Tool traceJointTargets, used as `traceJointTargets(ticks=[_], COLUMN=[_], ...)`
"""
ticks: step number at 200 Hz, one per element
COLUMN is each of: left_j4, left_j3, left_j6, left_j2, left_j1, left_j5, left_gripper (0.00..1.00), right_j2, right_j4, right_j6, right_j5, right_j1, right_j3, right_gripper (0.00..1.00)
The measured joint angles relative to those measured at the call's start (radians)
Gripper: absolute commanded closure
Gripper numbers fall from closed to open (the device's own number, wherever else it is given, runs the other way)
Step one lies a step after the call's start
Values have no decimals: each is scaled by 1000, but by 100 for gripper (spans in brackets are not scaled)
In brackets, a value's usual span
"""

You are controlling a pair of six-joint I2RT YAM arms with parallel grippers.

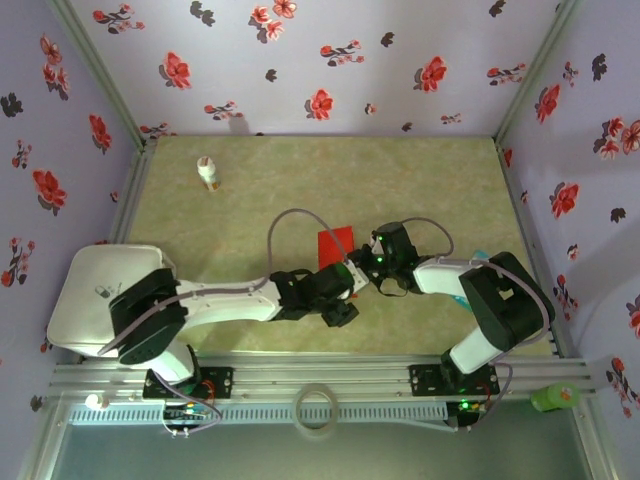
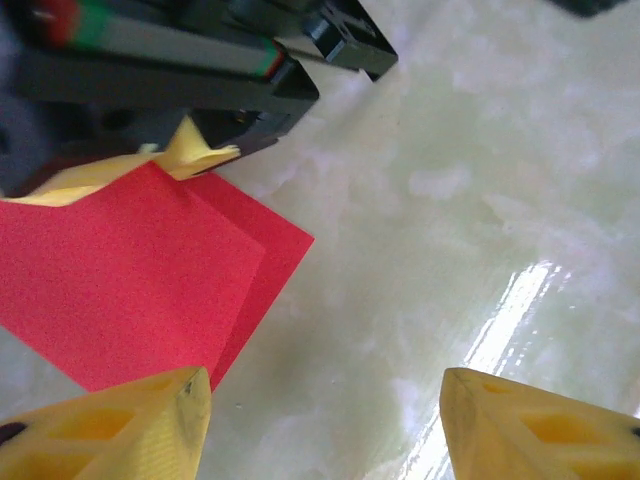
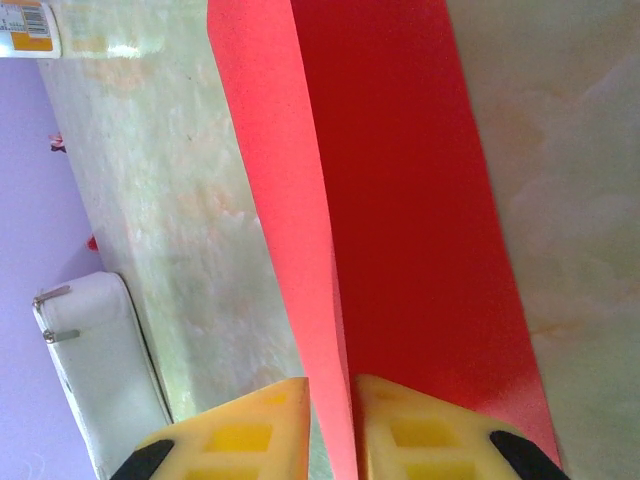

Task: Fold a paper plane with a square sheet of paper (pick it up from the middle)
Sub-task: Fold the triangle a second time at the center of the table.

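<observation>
Right pincer (image 3: 333, 430) is slightly open around the folded square sheet of paper (image 3: 400, 200), apparently along its crease; left pincer (image 2: 325, 420) stands open beside it.

The square sheet of paper (image 3: 400, 200) is plain bright red (its folded flap looks a little lighter). The table (image 1: 420, 180) is pale green-beige, cloudy mottled. The walls (image 1: 300, 50) are lilac with red and black flowers. At ten o'clock, the white bottle (image 1: 208, 174) has an orange band. The fingers (image 2: 120, 430) are yellow.

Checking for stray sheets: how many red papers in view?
1. The red paper sits folded mid-table, its raised fold between the right claw's slightly open fingers; the arms could hide another.
</observation>
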Motion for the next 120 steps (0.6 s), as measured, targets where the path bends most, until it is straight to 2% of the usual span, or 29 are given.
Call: traceJointTargets(ticks=[67, 120], left_j4=[3, 26], left_j3=[43, 53], left_j6=[19, 20], left_j2=[82, 116], left_j1=[-6, -6], left_j5=[-132, -171], left_gripper=[33, 46], right_j2=[5, 5], right_j4=[0, 0], right_j6=[0, 0], right_j5=[0, 0], right_j1=[0, 0], right_j3=[5, 5], right_gripper=[81, 81])
